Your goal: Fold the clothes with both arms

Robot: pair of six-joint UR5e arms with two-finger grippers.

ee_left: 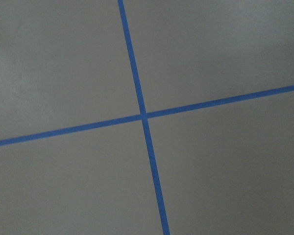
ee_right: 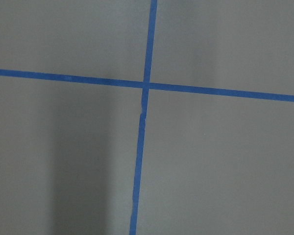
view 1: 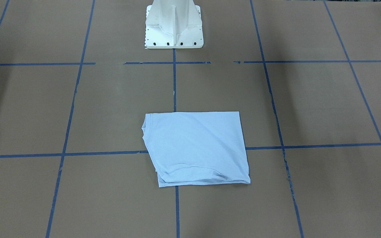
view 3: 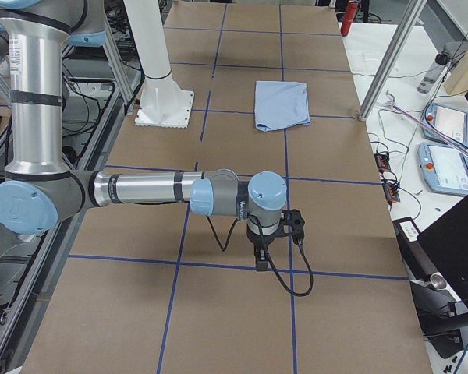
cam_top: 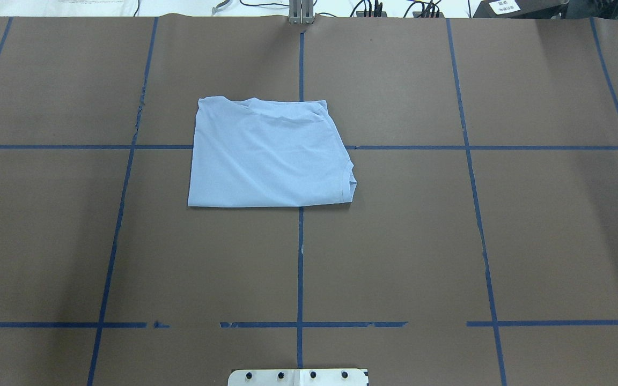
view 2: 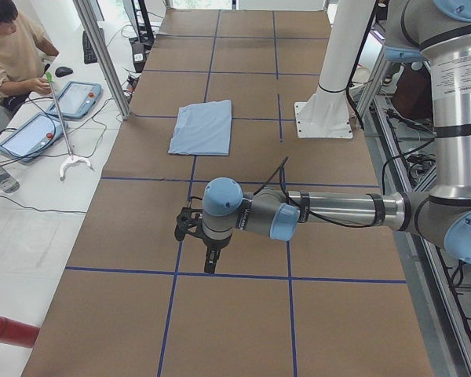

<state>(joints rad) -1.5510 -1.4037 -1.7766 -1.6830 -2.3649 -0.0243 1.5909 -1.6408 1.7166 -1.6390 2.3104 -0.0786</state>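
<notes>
The clothes are one light blue T-shirt [view 1: 195, 148] [cam_top: 269, 155], lying flat on the brown table, folded into a rough rectangle. A fold [cam_top: 351, 179] shows at one corner. Neither arm touches it. My left arm [view 2: 330, 212] reaches out over the table end, well short of the T-shirt [view 2: 202, 126]. Its gripper [view 2: 210, 263] points down over a blue tape line. My right arm [view 3: 148, 189] does the same at the other end, far from the T-shirt [view 3: 281, 104], with its gripper [view 3: 261, 261] pointing down. I cannot tell whether either gripper is open or shut.
The white pedestal base [view 1: 174, 29] stands at the robot's side of the table. Blue tape lines [ee_left: 144, 116] grid the brown paper. A person [view 2: 12, 47] sits at a side table with tablets [view 2: 78, 98]. A red cylinder [view 2: 8, 330] lies by the near corner.
</notes>
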